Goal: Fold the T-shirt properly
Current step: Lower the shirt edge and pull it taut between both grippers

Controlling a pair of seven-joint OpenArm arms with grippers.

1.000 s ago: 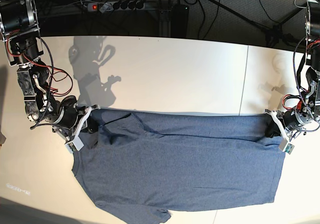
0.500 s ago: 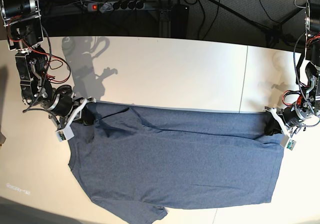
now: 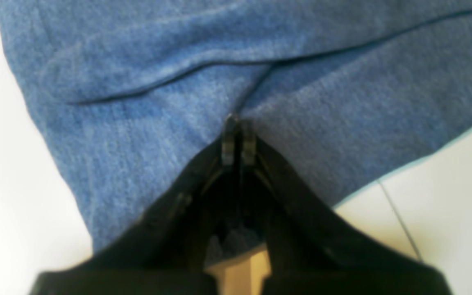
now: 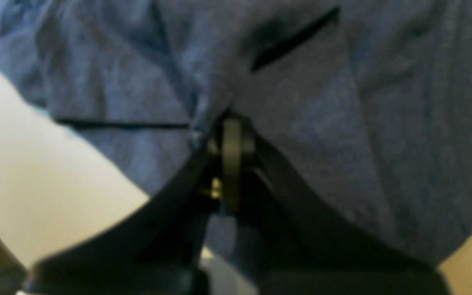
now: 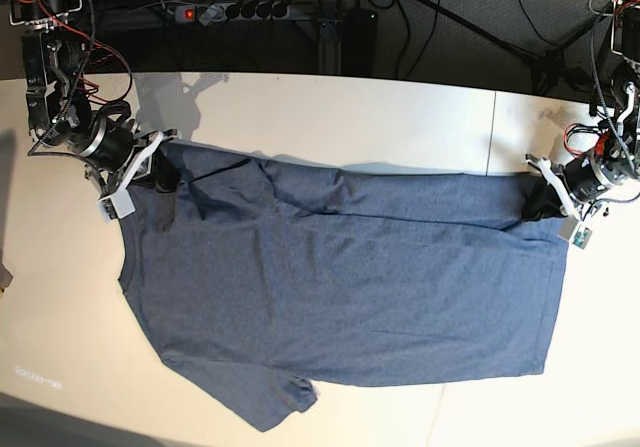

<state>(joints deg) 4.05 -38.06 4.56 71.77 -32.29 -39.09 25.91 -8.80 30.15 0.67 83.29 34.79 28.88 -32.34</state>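
White table [image 5: 330, 117], T-shirt [image 5: 340, 287] between both tools

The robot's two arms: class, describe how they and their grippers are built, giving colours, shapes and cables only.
Both arms are bare black and silver metal segments with exposed red and black cables looping along them. The right gripper and left gripper have black tapering fingers, and a white bracket with a small boxy wrist camera sits beside each one. Up close, the black fingers narrow to slim ridged tips.
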